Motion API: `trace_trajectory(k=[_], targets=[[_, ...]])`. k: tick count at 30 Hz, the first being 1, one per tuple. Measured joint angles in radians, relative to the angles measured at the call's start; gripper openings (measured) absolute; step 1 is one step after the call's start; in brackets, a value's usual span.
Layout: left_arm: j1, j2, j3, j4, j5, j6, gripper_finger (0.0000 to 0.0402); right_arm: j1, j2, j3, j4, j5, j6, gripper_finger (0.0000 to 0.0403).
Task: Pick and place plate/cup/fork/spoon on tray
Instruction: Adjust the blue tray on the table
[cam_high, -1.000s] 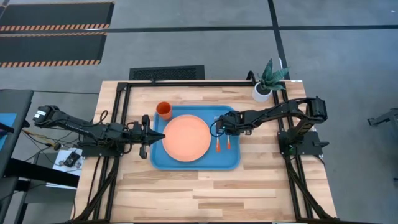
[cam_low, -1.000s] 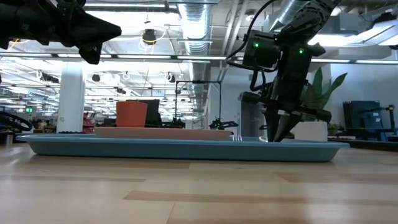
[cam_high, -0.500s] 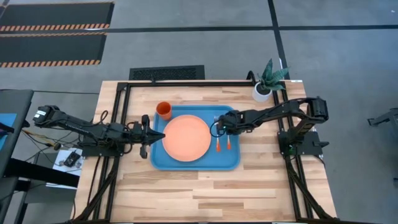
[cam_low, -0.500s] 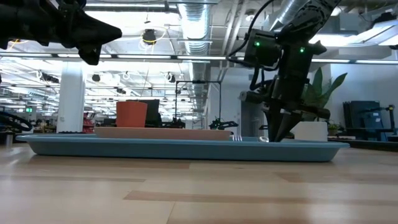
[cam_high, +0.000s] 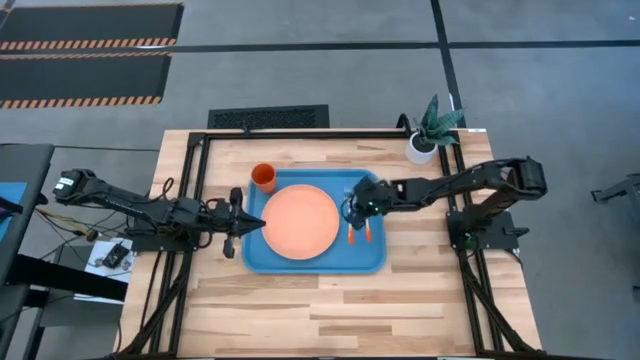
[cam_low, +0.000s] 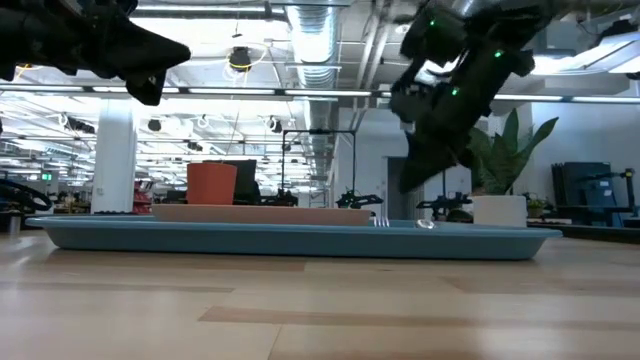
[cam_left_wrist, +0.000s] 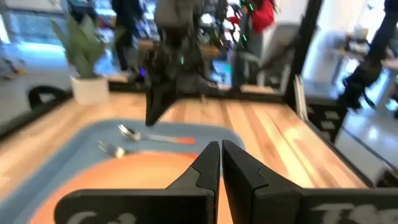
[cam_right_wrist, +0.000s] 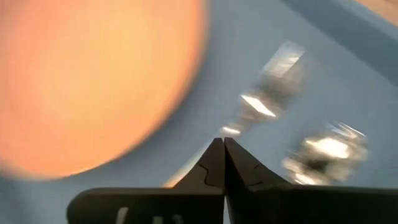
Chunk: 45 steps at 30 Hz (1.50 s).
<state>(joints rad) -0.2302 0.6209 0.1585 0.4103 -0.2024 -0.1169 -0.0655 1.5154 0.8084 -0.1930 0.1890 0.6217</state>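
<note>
The blue tray (cam_high: 372, 258) lies on the table. On it rest the salmon plate (cam_high: 300, 222), the orange cup (cam_high: 263, 178) upright in its far left corner, and the fork (cam_high: 352, 238) and spoon (cam_high: 367, 233) side by side to the right of the plate. My right gripper (cam_high: 350, 212) is shut and empty, hanging tipped above the fork and spoon heads (cam_right_wrist: 273, 81), clear of the tray in the low view (cam_low: 403, 188). My left gripper (cam_high: 262, 222) is shut and empty, held above the tray's left edge, pointing at the plate (cam_left_wrist: 143, 171).
A white pot with a green plant (cam_high: 424, 145) stands at the table's far right corner. A dark metal frame (cam_high: 200, 150) runs along the table's sides. Bare wooden table (cam_high: 330, 310) lies on the near side of the tray.
My right gripper has risen off the tray floor beside the fork and spoon and tipped over at a slant, while its arm has stretched out lower toward the right. The fork, spoon, plate and cup have stayed in place.
</note>
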Motion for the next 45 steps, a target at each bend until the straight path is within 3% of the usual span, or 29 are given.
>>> trace_trajectory(k=[3, 9, 13, 17, 22, 31, 45], targets=[[0.0, 0.001, 0.0, -0.074, 0.05, -0.016, 0.0006, 0.045, -0.021, -0.047, 0.096, -0.03, -0.073, 0.0008], [-0.064, 0.031, 0.0, -0.164, 0.114, -0.064, 0.0006, 0.161, -0.025, -0.065, 0.085, -0.03, -0.132, 0.0008], [-0.138, 0.112, 0.0, -0.176, 0.098, -0.128, 0.0006, 0.245, -0.024, -0.065, 0.074, -0.037, -0.151, 0.0005], [-0.202, 0.221, 0.0, -0.176, 0.003, -0.215, 0.0006, 0.311, -0.024, -0.065, 0.044, -0.034, -0.151, 0.0004], [-0.257, 0.364, 0.028, -0.177, -0.013, -0.307, 0.0006, 0.371, -0.024, -0.065, -0.041, -0.048, -0.107, 0.0004], [-0.298, 0.535, 0.121, -0.295, -0.031, -0.379, 0.0006, 0.427, -0.022, -0.065, -0.128, -0.063, -0.099, 0.0004], [-0.299, 0.612, 0.174, -0.369, -0.022, -0.454, 0.0006, 0.431, -0.022, -0.127, -0.11, -0.119, -0.104, 0.0004]])
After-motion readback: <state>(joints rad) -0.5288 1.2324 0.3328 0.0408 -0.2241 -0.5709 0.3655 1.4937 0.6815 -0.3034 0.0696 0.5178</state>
